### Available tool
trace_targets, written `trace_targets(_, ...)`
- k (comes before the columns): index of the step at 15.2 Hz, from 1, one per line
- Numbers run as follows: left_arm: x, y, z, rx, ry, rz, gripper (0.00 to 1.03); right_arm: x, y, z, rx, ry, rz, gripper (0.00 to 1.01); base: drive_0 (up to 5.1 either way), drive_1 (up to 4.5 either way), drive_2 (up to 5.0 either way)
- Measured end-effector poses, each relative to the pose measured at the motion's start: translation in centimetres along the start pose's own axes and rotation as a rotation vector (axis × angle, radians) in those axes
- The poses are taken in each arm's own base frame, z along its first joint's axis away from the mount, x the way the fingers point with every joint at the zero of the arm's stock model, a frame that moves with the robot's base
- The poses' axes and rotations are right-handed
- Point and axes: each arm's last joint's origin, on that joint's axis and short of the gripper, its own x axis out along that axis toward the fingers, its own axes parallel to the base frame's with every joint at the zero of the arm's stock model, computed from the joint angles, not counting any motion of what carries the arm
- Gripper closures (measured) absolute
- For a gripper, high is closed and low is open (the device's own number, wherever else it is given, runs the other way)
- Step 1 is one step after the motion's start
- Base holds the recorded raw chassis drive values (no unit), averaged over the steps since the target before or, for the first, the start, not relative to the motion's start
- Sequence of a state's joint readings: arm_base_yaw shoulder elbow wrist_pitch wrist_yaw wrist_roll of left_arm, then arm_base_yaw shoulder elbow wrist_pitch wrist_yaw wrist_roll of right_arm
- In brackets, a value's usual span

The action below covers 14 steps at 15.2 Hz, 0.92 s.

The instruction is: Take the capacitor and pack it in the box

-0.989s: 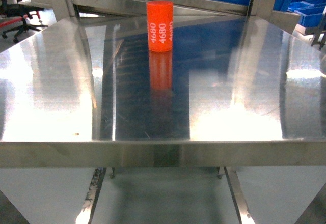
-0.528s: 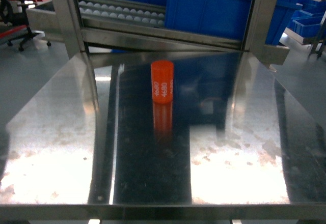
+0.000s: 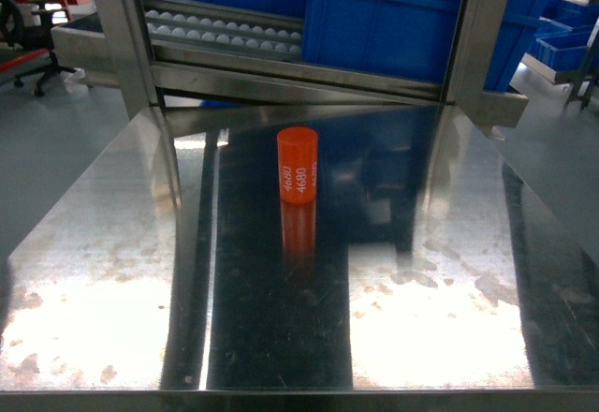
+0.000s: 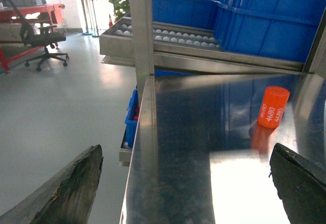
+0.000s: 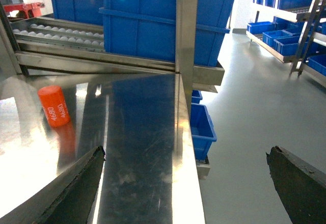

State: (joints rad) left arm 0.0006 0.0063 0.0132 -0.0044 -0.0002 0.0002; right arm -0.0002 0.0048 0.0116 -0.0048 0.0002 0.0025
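Note:
The capacitor (image 3: 298, 165) is an orange cylinder printed "4680", standing upright alone on the steel table (image 3: 112, 243) a little past its middle. Neither gripper shows in the head view. In the left wrist view my left gripper (image 4: 186, 155) is open over the table's left edge, with the capacitor (image 4: 273, 107) ahead and to the right, well clear of the fingers. In the right wrist view my right gripper (image 5: 186, 152) is open over the table's right edge, the capacitor (image 5: 54, 106) far to the left. Both hold nothing. The box is out of view.
Behind the table runs a steel frame with a roller conveyor (image 3: 225, 33) and big blue bins (image 3: 393, 19). A small blue bin (image 5: 201, 124) sits below the table's right edge. An office chair (image 4: 43, 35) stands on the floor at left, and shelves of blue bins (image 5: 285, 10) at right.
The head camera has risen, so the capacitor sits lower in the frame. The capacitor itself has not moved on the table.

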Motion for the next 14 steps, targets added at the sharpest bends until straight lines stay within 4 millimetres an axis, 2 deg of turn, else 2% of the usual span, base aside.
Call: trace_targets(14, 0.00, 0.00, 0.00, 0.000, 0.000, 0.000, 0.05, 0.00, 0.00, 0.00, 0.000, 0.000, 0.000, 0.03, 0.0, 0.00, 0.0)
